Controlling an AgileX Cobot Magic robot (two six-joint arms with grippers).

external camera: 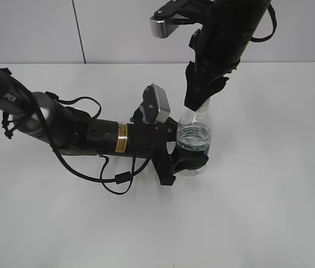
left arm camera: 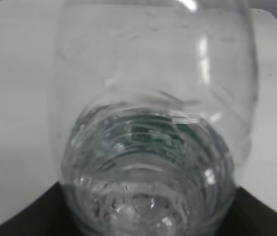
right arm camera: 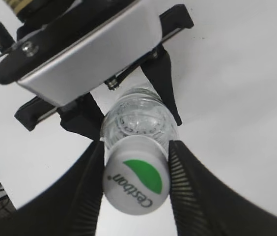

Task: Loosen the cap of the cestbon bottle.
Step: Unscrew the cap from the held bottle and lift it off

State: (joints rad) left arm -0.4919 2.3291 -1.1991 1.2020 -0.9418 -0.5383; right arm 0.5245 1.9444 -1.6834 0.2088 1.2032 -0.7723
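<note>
The cestbon bottle (external camera: 194,140) stands upright on the white table, clear with a dark green label. My left gripper (external camera: 186,162) is shut on its lower body from the left. In the left wrist view the bottle (left arm camera: 153,128) fills the frame between the dark jaws. My right gripper (external camera: 197,103) comes down from above over the bottle's neck. In the right wrist view its two ribbed fingers (right arm camera: 136,169) are shut on the white cap (right arm camera: 136,180) with a green leaf patch and "Cestbon" lettering. The cap is hidden in the exterior view.
The white table (external camera: 269,212) lies all round the bottle. The left arm (external camera: 62,125) with its looping cables lies low across the table's left half. The left wrist camera housing (right arm camera: 79,54) shows just beyond the bottle in the right wrist view.
</note>
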